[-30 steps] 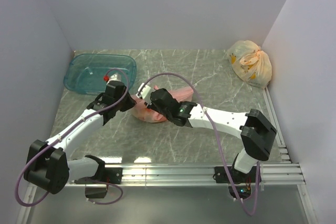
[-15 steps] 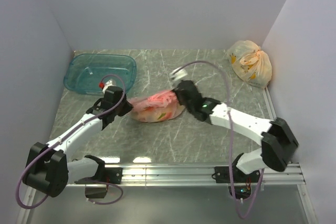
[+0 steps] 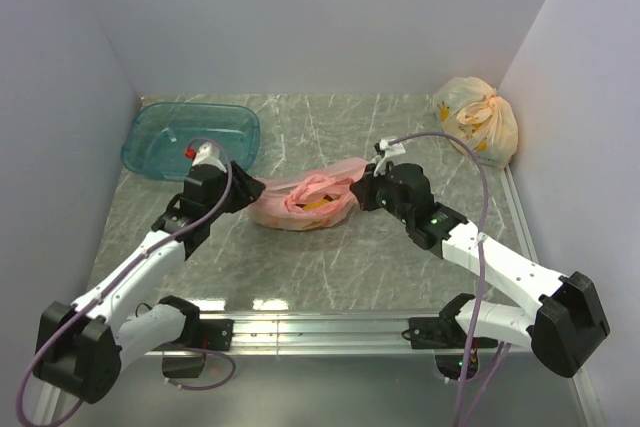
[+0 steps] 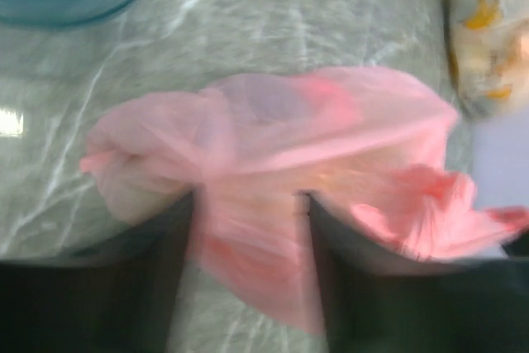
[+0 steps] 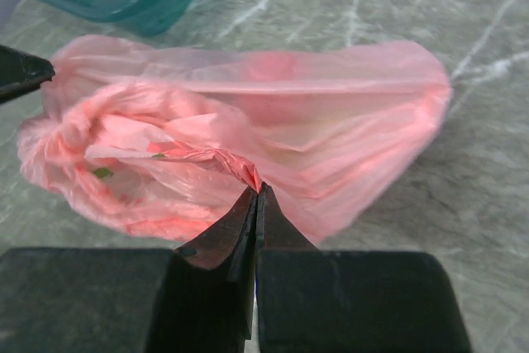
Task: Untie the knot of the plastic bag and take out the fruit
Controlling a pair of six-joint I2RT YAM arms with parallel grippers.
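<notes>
Marble table (image 3: pixel 330 267); right tool (image 5: pixel 257 193) tight on plastic bag (image 5: pixel 331 121), plain only wrist-side.

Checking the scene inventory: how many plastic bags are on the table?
2. The pink plastic bag lies in the middle; a pale yellow bag sits in the far right corner. None looks hidden.

Table (image 3: pixel 330 257): grey-green marble-patterned top. Resting directly on it: crumpled translucent pink plastic bag (image 3: pixel 305 202) at centre; transparent teal tub (image 3: pixel 190 137) at far left; knotted pale yellow bag (image 3: pixel 478 119), orange print, in far right corner
</notes>
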